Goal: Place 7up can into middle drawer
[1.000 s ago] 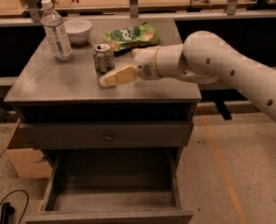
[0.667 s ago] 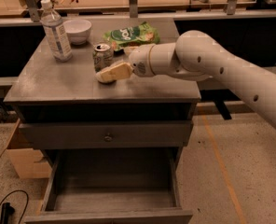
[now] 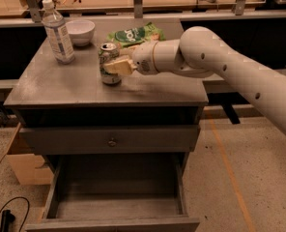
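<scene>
The 7up can [image 3: 107, 62] stands upright on the grey cabinet top [image 3: 61, 86], left of centre. My gripper [image 3: 118, 62] has reached in from the right at can height. Its cream near finger [image 3: 117, 66] lies across the can's right front side and the can sits between the jaws, which look open. The can rests on the top. The middle drawer [image 3: 119, 204] is pulled out wide below, with its plain grey floor showing and nothing in it.
A clear water bottle [image 3: 58, 33] and a white bowl [image 3: 80, 31] stand at the back left of the top. A green snack bag [image 3: 133, 34] lies behind the can. A closed drawer front with a round knob [image 3: 112, 142] sits above the open drawer. A cardboard box [image 3: 24, 163] stands at the left.
My gripper has moved left and back, from just right of the can to around it. The can has moved slightly back and to the right.
</scene>
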`<state>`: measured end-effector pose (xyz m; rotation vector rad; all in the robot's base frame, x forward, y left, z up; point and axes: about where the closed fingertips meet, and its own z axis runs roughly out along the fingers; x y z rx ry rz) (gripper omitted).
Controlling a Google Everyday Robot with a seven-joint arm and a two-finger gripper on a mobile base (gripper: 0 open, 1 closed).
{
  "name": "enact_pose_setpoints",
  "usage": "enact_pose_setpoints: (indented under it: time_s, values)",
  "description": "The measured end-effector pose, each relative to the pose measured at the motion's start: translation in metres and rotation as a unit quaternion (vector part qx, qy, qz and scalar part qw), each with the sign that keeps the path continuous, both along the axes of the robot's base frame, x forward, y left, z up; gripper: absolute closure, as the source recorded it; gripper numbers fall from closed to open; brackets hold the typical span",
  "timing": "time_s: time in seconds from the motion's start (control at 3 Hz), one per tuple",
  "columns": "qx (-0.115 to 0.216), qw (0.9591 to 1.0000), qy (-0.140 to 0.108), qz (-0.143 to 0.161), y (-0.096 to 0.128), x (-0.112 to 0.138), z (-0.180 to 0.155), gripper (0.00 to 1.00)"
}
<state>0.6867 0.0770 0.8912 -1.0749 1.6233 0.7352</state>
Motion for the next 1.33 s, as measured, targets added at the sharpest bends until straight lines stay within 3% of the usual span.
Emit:
enact_pose_setpoints:
  time_s: [0.33,0.67,1.0,1.33]
  values:
    - [-0.007,0.9996,-0.011,0.023,-0.003,-0.005,0.005,0.82]
    - [0.022,0.9968,-0.016,0.075,-0.009,-0.029,0.022,1.0]
    - [0.043,0.9885,-0.003,0.145,-0.017,-0.077,0.037,1.0]
    - [0.039,0.9848,0.005,0.169,-0.015,-0.09,0.034,1.0]
